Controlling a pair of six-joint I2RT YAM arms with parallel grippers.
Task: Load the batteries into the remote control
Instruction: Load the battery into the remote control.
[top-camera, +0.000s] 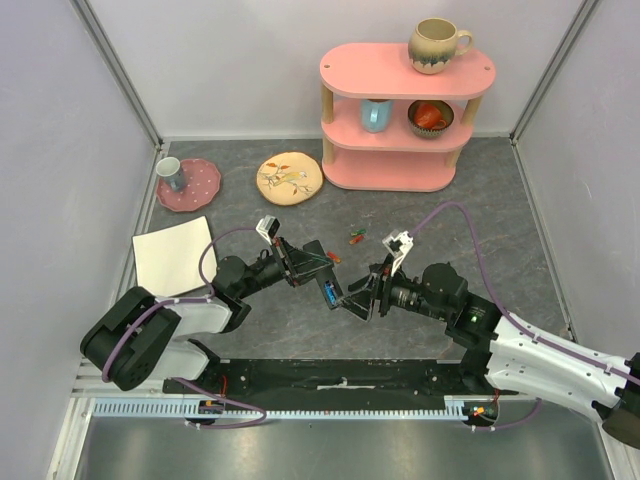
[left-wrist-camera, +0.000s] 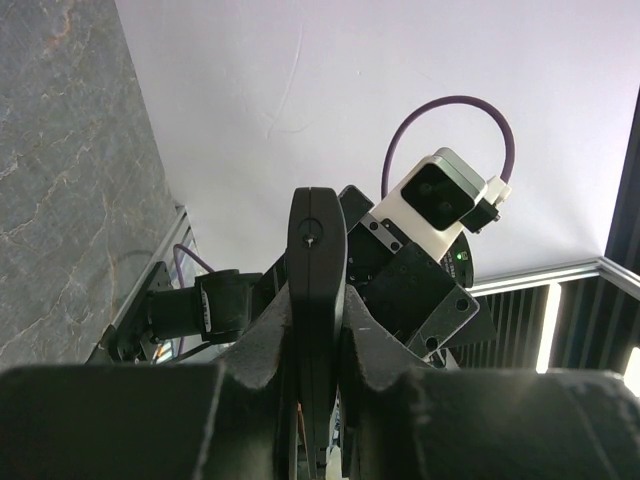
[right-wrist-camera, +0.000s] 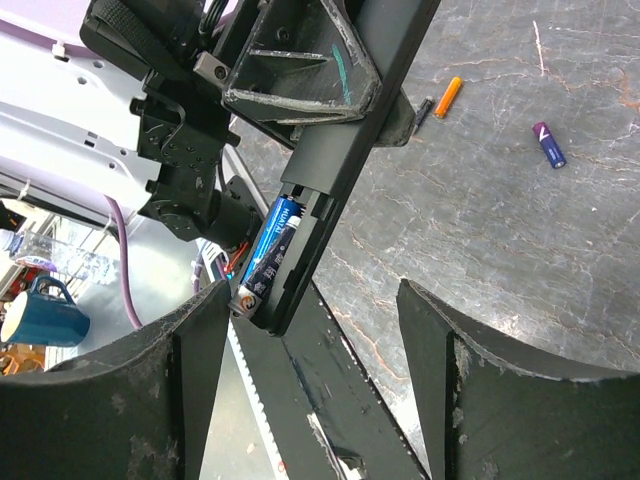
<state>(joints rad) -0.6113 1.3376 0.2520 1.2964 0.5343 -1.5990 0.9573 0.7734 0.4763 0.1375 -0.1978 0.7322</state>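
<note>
Clamped in the left gripper and lifted clear of the grey stone-patterned tabletop near its middle: the long slim black matte plastic remote control, compartment end angled towards the right arm. Already seated in the open compartment: two small cylindrical batteries, one blue and one dark, lying lengthwise side by side. Spread wide and holding nothing: the right gripper, one finger to either side of that compartment end, apparently not touching it.

Likely trouble from here:
- Closing or pushing in off-line, and so knocking the remote control askew in a grip set well back from that end.
- Nudging either battery out of its slot, with no cover over it.
- Tipping the compartment downward and letting either battery slide free.
- Bumping the two wrists together, crowded close as now.

Shown best from the right wrist: the compartment and its cells. Loose on the tabletop beyond, a small orange battery and a small purple-blue battery, both well apart from the remote control.

Shown only from the left wrist: the remote control edge-on between closed fingers, confirming the grip, with the right arm's white wrist camera facing it.

Shown only from above: the spacing of both arms, plus tiny red and green batteries between the arms and the pink shelf unit.
</note>
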